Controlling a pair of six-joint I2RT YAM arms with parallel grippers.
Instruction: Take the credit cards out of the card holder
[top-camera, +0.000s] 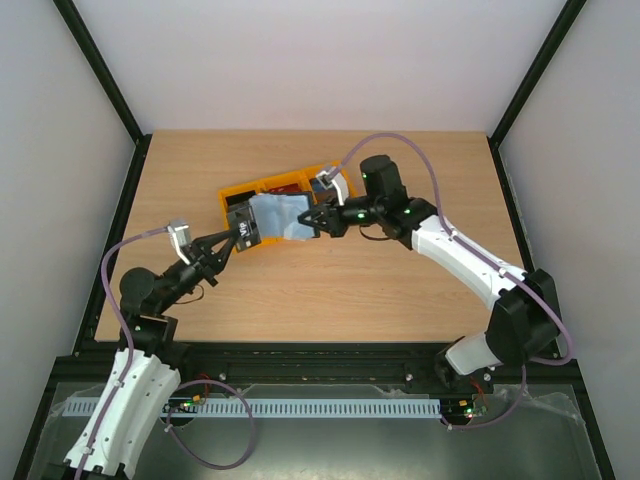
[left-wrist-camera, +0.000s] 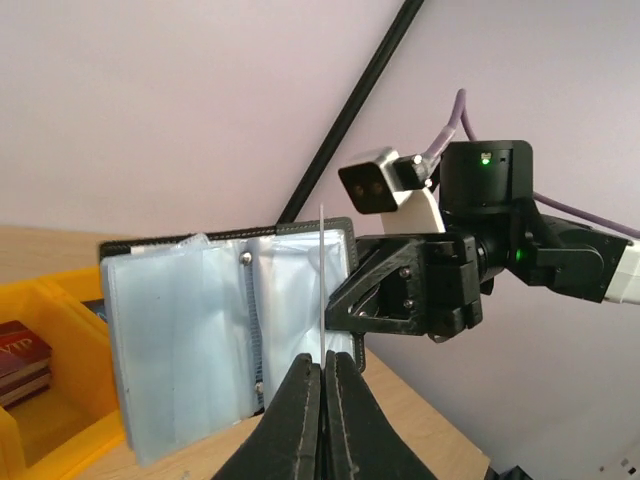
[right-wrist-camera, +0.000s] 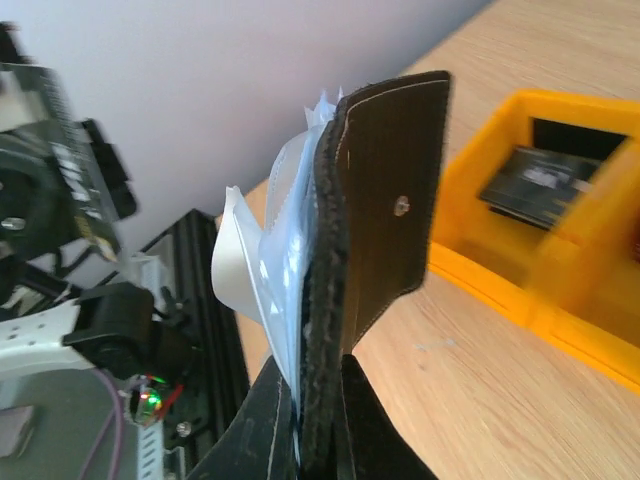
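Holding the card holder (top-camera: 280, 215) open in the air over the far middle of the table (top-camera: 350, 290), by the yellow bin (top-camera: 228, 200). The right pincer (top-camera: 312, 222) is clenching the holder's right cover edge, probably bracing it so a pull cannot drag it along. The left pincer (top-camera: 230, 238) is grasping a dark card (top-camera: 243, 226) at the holder's left end, already clear of the holder. Both arms are reaching inward, forearms low, pincers facing each other.
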